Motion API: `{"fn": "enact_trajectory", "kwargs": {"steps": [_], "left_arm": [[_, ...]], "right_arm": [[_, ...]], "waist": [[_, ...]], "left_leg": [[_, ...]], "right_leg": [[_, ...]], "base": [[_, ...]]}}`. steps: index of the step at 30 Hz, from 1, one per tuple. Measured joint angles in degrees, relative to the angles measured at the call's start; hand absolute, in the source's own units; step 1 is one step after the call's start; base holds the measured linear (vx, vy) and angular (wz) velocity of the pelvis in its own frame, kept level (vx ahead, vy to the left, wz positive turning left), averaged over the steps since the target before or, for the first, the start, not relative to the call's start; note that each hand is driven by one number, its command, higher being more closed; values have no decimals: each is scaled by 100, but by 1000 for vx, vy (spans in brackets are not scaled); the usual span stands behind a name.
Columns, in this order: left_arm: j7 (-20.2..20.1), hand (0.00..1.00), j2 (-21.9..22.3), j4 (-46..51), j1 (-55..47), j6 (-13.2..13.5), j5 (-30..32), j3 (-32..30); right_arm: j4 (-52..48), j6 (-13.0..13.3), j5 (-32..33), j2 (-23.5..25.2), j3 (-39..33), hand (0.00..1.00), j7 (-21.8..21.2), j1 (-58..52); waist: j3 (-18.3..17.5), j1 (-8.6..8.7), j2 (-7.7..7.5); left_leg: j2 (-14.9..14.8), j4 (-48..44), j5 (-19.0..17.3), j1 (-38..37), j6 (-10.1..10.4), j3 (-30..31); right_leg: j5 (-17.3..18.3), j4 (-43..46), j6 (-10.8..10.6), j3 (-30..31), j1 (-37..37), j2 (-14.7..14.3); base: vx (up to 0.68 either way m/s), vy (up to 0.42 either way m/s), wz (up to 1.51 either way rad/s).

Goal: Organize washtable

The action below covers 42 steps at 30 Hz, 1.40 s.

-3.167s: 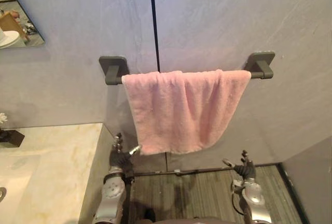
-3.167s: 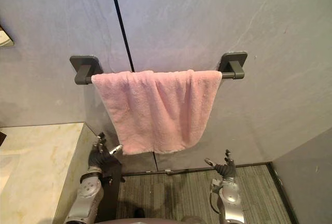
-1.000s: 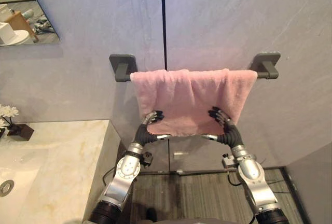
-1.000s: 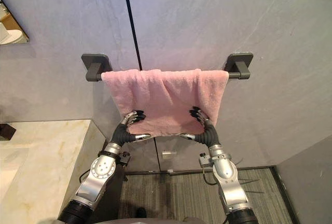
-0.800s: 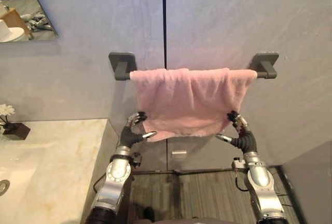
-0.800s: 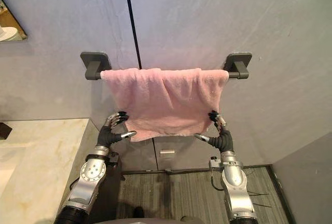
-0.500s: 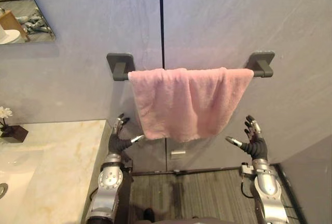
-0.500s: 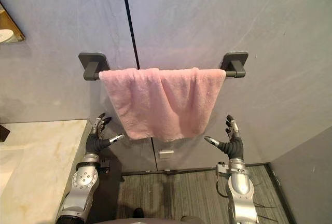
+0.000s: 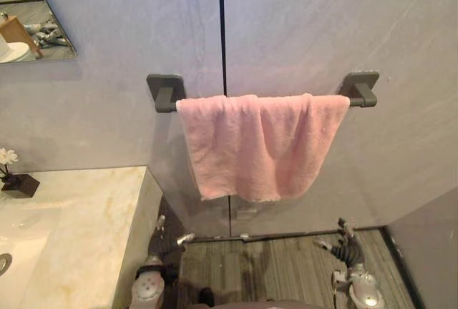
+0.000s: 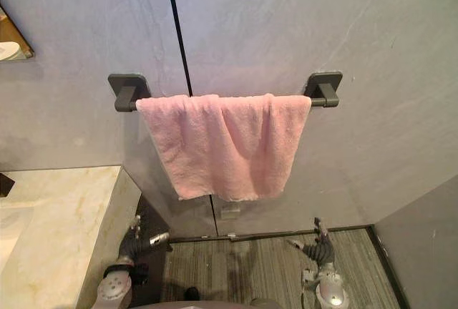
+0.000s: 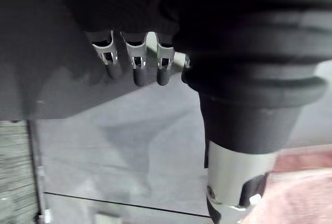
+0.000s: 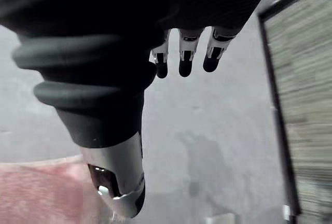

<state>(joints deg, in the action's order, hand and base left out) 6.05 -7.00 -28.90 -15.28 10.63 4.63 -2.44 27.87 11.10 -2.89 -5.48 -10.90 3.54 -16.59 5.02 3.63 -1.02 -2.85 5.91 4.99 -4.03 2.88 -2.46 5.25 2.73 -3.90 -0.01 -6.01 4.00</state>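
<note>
On the wall bar [image 9: 357, 97], pink towel [image 9: 261, 144] draped, left robot hand [image 9: 162, 242] and right robot hand [image 9: 346, 249] below, fingers straight, empty

Pale marble tabletop [image 9: 86, 209] at left, bearing a small dark block [image 9: 19, 184] with a white flower [image 9: 7, 156] at its far edge, and a sunken basin [image 9: 18, 244] nearer. A wall-mounted towel rail [image 9: 166, 89] carries a draped pink towel [image 9: 261, 144].
</note>
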Motion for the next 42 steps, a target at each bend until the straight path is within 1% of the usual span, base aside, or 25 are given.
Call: {"fn": "enact_trajectory", "kwargs": {"steps": [3, 9, 14, 17, 18, 19, 20, 22, 23, 25, 26, 27, 28, 29, 30, 31, 32, 33, 34, 35, 36, 38, 40, 41, 42], "left_arm": [[-89, 0, -41, -430, -2, -34, 6, -6], [-98, 0, -30, -873, -47, -37, 12, -29], [-89, 0, 2, -1141, -107, -40, 3, -87], [-71, 0, -1, -1161, 16, -41, -18, -181], [-59, 0, -5, -1151, 142, -41, -56, -224], [-45, 0, -18, -1106, 293, -42, -67, -230], [-30, 0, 7, -980, 353, -40, -91, -267], [27, 0, 5, -866, 422, -27, -175, -285], [42, 0, 10, -777, 438, -19, -177, -290], [49, 0, 17, -717, 434, -16, -177, -295], [58, 0, 35, -710, 401, -18, -177, -310], [61, 0, 58, -710, 404, -21, -177, -340], [69, 0, 156, -686, 384, -23, -179, -409], [78, 0, 308, -520, 296, -23, -196, -399], [84, 0, 364, -433, 246, -19, -227, -396], [136, 0, 472, -330, 208, -18, -303, -330], [147, 0, 507, -321, 248, -24, -310, -250], [146, 0, 516, -310, 233, -26, -314, -212], [145, 0, 503, -269, 217, -32, -308, -188], [147, 0, 463, -186, 217, -32, -298, -188], [147, 0, 439, -131, 214, -32, -298, -188], [148, 0, 399, 99, 155, -26, -296, -204], [146, 0, 395, 114, 141, -28, -297, -202], [146, 0, 391, -2, 220, -15, -296, -168], [147, 0, 391, -234, 350, -17, -296, -158]], "right_arm": [[643, -53, -3, -82, 16, 0, -9, 62], [1062, -146, -10, -200, 18, 0, -18, 46], [1321, -179, -3, -197, 101, 0, -45, 130], [1327, -261, -1, -148, 320, 0, -3, 408], [1284, -263, 1, -129, 389, 0, 10, 513], [1185, -266, 5, -103, 415, 0, 10, 558], [1095, -266, 6, -60, 413, 0, 10, 624], [907, -265, 8, -1, 428, 0, 13, 607], [823, -250, 10, 26, 473, 0, 12, 539], [783, -253, 9, 42, 524, 0, 7, 538], [683, -251, 9, 43, 524, 0, 25, 548], [653, -250, 9, 36, 520, 0, 34, 566], [641, -249, 15, -28, 515, 0, 75, 631], [590, -241, 33, -78, 516, 0, 123, 641], [582, -239, 62, -94, 515, 0, 144, 641], [590, -242, 96, -123, 510, 0, 181, 634], [611, -246, 137, -118, 464, 0, 190, 614], [637, -249, 157, -97, 423, 0, 208, 586], [662, -253, 251, -71, 345, 0, 283, 469], [663, -253, 275, -61, 296, 0, 292, 408], [662, -252, 295, -59, 300, 0, 291, 385], [665, -246, 364, -59, 303, 0, 277, 305], [712, -242, 436, -62, 298, 0, 257, 231], [893, -227, 457, -67, 244, 0, 253, 243], [1080, -233, 462, -76, 178, 0, 256, 285]], "waist": [[10, -15, 19], [22, -25, 43], [69, -143, 35], [143, -235, 42], [235, -262, 14], [318, -291, -6], [355, -322, 47], [402, -366, 95], [371, -378, 51], [344, -484, -16], [328, -578, -179], [344, -613, -212], [376, -640, -140], [397, -733, 3], [405, -758, 73], [501, -753, 213], [584, -635, 199], [619, -598, 212], [654, -547, 141], [663, -546, 93], [670, -548, 73], [667, -486, 54], [610, -413, 78], [515, -409, 118], [447, -301, 180]], "left_leg": [[-1, 0, -13, -30, 15, -15], [-8, 2, -74, -130, 35, -96], [-28, -1, -125, -140, 50, -319], [-118, -194, -124, 239, 48, -564], [-133, -536, -239, 543, 8, -567], [-182, -920, -379, 813, -18, -558], [-345, -1271, -482, 1115, -89, -562], [-422, -1522, -545, 1297, -115, -495], [-394, -1770, -560, 1435, -126, -330], [-390, -2127, -559, 1753, -125, -228], [-337, -2418, -559, 1992, -125, -223], [-321, -2509, -556, 2078, -121, -212], [-402, -2634, -462, 2310, 17, -93], [-563, -2589, -289, 2494, 232, 69], [-654, -2544, -181, 2569, 286, 133], [-776, -2073, 463, 2604, 335, 328], [-832, -1832, 687, 2586, 326, 281], [-844, -2046, 562, 2589, 363, 161], [-807, -2754, -21, 2583, 320, -121], [-835, -3340, -426, 2613, 262, -281], [-858, -3622, -608, 2617, 226, -325], [-1110, -4557, -1271, 2314, 168, -474], [-1319, -4732, -1581, 1892, 228, -612], [-1473, -4555, -1656, 1513, 182, -732], [-1556, -3886, -1668, 1139, 165, -903]], "right_leg": [[5, 7, -1, 5, -25, 0], [75, 74, 13, 33, -73, -4], [138, 151, -24, 265, 60, -55], [70, 431, 21, 503, 602, -106], [66, 556, -3, 513, 770, -94], [27, 663, -52, 528, 910, -80], [14, 772, -194, 605, 1023, -149], [521, 2219, -241, 644, 1326, -136], [769, 3194, -403, 683, 1277, 34], [870, 3606, -544, 935, 1023, 172], [883, 3102, -507, 1114, 597, 280], [1106, 2819, -465, 1176, 412, 277], [1498, 2316, -278, 1082, 204, 208], [1738, 2067, -149, 884, 194, 31], [1806, 1995, -63, 782, 207, -79], [1881, 1836, 180, 510, 220, -377], [1786, 1757, 358, 180, 231, -427], [1740, 1764, 438, 25, 226, -464], [1667, 1805, 549, -261, 263, -465], [1590, 1814, 605, -428, 334, -463], [1537, 1812, 640, -500, 362, -460], [1352, 1772, 719, -822, 463, -455], [1256, 1708, 738, -1068, 558, -425], [1136, 1626, 698, -1261, 613, -395], [997, 1473, 610, -1483, 638, -353]], "base": [[-1, -2, -1], [-8, -5, -2], [-6, -11, -24], [-4, -17, -34], [-8, -12, -13], [0, 0, 0], [-40, 31, -2], [-2, 13, 28], [1, -85, 69], [-77, -163, 57], [-151, -208, 37], [-254, -308, 51], [-333, -336, 43], [-372, -340, 42], [-528, -400, 55], [-553, -352, 89], [-465, -281, 107], [-357, -229, 123], [-300, -219, 103], [-359, -246, 91], [-285, -135, 67], [-223, -65, 72], [-199, 12, 63], [-213, 85, 90], [-170, 116, 103]]}}
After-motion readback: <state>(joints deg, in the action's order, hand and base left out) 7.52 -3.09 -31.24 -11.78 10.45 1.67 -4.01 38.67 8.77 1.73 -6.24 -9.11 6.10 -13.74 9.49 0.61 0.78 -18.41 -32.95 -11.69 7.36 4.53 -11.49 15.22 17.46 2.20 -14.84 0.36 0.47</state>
